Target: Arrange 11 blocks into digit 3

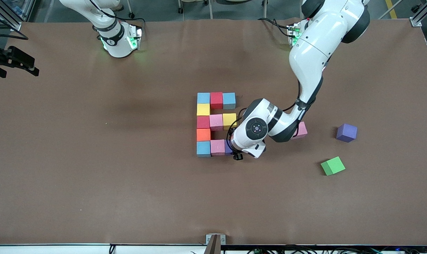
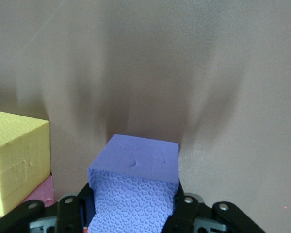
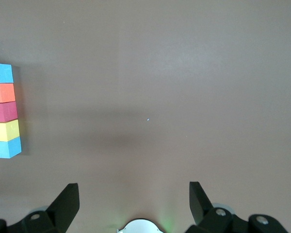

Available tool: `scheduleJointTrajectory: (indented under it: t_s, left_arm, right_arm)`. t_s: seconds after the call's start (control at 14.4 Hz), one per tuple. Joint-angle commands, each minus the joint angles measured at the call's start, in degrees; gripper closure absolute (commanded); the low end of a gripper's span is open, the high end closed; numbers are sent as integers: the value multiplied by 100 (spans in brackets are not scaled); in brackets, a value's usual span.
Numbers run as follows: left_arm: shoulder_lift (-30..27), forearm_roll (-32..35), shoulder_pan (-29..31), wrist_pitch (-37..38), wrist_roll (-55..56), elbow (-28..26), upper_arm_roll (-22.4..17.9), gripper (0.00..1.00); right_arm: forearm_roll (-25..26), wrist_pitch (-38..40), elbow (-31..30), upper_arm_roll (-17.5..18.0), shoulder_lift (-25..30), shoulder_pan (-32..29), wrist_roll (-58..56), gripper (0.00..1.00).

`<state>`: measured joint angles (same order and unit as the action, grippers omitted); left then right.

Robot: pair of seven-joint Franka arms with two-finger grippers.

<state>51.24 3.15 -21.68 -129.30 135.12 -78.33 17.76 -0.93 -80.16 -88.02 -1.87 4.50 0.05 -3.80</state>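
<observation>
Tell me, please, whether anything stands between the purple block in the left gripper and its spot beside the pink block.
Nothing visible does. The left gripper holds the purple block directly beside the pink block, ending the row nearest the camera; only bare table lies around it. The right gripper waits, open, off at its own end.

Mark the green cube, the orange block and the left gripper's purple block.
green cube (image 1: 333, 165), front view, top face.
orange block (image 1: 203, 134), front view, top face.
purple block (image 2: 136, 165), left wrist view, upper face, between the left gripper (image 2: 131, 213) fingers.
</observation>
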Motion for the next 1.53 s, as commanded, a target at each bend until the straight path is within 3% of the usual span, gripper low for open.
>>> scheduleJointTrajectory:
  t_s: [0.0, 0.28, 0.62, 1.18, 1.46]
  left_arm:
    - [176, -16, -99, -78, -133, 108, -36, 0]
    - [-87, 274, -38, 1, -503, 117, -36, 0]
    - [-973, 336, 59, 483, -1249, 117, -36, 0]
    - [-2223, 380, 779, 2477, -5499, 160, -19, 0]
    - [-2793, 353, 1357, 2874, -7329, 152, -1, 0]
  right_arm:
    - [40, -105, -154, 11, 156, 22, -24, 0]
    - [32, -132, -145, 11, 156, 22, -24, 0]
    - [-12, -140, -145, 11, 156, 13, 2, 0]
    - [-39, -141, -128, 19, 156, 22, 2, 0]
    - [-39, -132, -128, 11, 156, 21, -7, 0]
